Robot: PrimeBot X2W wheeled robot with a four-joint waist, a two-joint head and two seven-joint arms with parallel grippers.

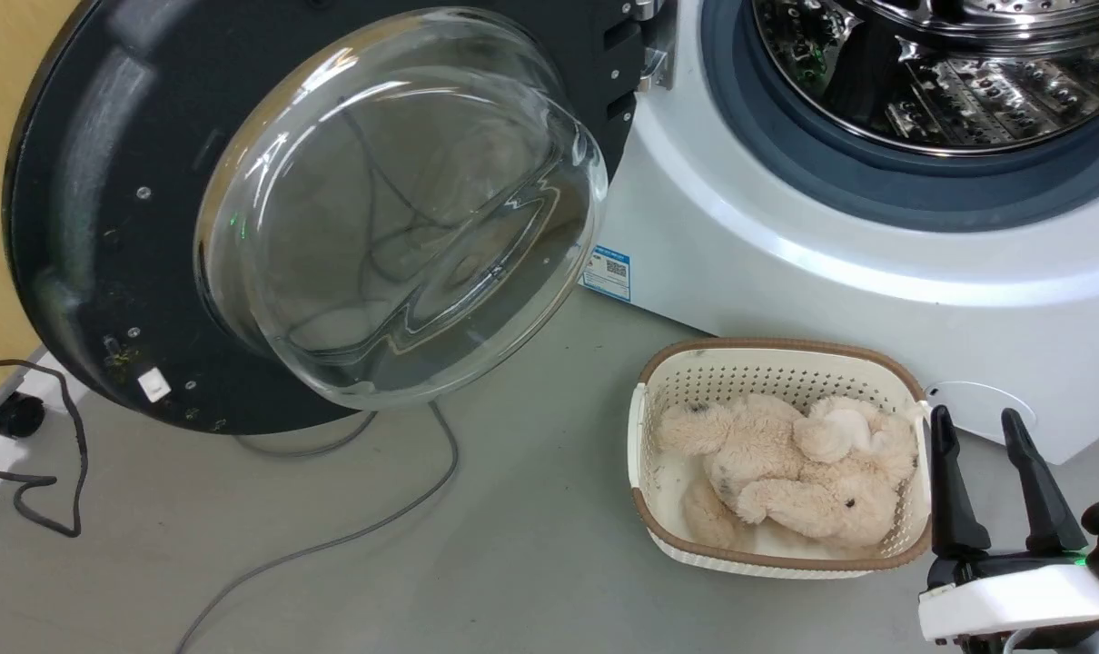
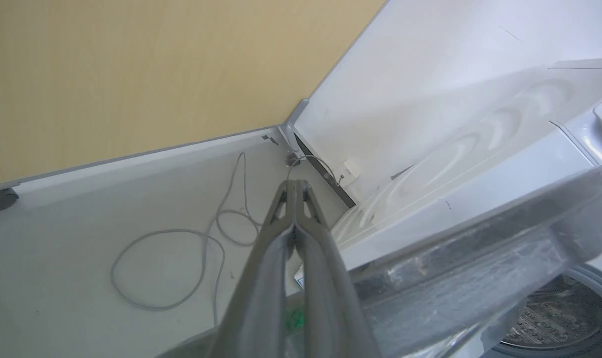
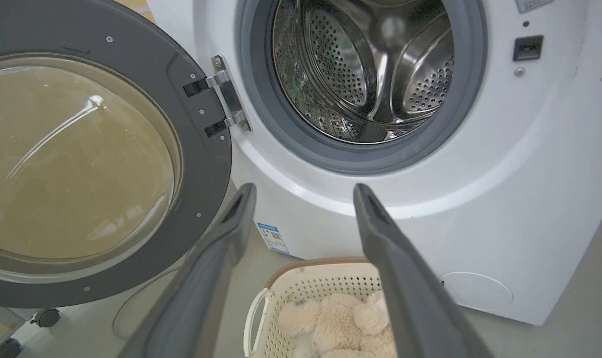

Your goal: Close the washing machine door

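We judge the washing machine door point(image 1: 77, 227) heavy and rigid: push its black rim; left pincer point(image 2: 295, 191) clenched empty, right pincer point(image 1: 975, 427) released.

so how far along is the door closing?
Nothing done yet: the washing machine door hangs wide open, drum exposed. In hand: left gripper, shut, sits beside the door's edge; contact unclear. Right gripper open, near the basket. Left: swing the door shut.

Head cam looks down close on the round black-rimmed glass door point(image 1: 331, 218), right wrist cam shares it, left skims its edge.
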